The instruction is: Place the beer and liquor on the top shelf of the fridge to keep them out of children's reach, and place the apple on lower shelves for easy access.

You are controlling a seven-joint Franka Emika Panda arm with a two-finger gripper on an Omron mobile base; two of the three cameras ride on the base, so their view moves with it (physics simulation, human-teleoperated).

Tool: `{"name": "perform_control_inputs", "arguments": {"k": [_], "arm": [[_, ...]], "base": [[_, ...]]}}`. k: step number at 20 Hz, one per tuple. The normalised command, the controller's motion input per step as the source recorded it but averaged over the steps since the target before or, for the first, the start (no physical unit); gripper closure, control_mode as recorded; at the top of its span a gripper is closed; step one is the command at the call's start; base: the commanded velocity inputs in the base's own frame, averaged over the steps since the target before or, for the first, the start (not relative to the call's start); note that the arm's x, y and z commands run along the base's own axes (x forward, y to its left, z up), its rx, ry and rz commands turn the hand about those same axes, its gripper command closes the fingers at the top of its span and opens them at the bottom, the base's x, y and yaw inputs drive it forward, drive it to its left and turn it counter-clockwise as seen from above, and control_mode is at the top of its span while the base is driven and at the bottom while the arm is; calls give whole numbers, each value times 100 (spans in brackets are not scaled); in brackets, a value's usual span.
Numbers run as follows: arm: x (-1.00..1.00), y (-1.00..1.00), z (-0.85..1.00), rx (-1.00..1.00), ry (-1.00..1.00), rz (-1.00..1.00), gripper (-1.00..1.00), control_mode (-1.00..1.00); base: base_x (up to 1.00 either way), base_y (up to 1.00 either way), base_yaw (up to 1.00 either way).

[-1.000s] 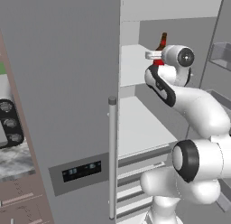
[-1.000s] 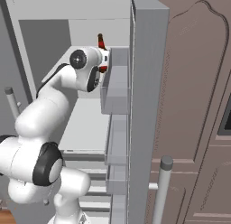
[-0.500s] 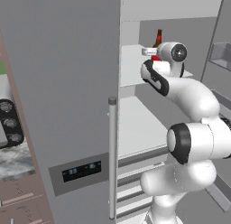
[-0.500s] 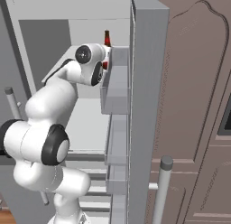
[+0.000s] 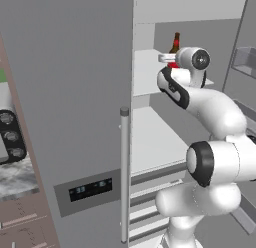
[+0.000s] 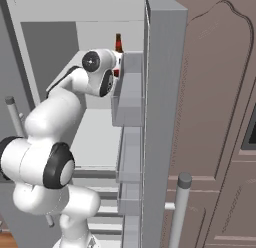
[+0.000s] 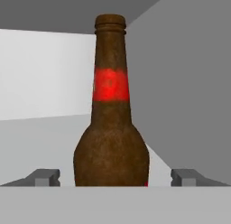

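There's the beer (image 7: 111, 123), a slim dark brown bottle with a red band round its neck, standing upright on the top shelf (image 5: 150, 67) of the fridge (image 5: 75, 92). It sits about midway back, near the grey inner wall. The fridge door hangs wide open, white lower shelves (image 5: 150, 137) showing below, above the drawers.

A brown panelled cabinet (image 6: 215, 117) was seen at the right edge. At the far left edge, opposite that cabinet, a marbled counter (image 5: 17, 179) was seen below what was perhaps a dark-knobbed appliance (image 5: 11, 134), blurred there.
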Motion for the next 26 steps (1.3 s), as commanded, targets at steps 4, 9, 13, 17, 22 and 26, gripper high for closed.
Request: {"name": "perform_control_inputs", "arguments": {"k": [4,9,13,17,22,26], "arm": [[-81,0,0,-5,1,1,-100,-100],[-100,10,0,-8,6,0,-100,-100],[-100,19,0,-5,11,8,-100,-100],[-100,26,0,-2,19,12,-100,-100],[-99,35,-1,0,28,11,-100,-100],[-98,37,-5,-1,33,9,-100,-100]], "base": [[0,0,0],[0,0,0],[0,0,0],[0,0,0],[0,0,0],[0,0,0]]}}
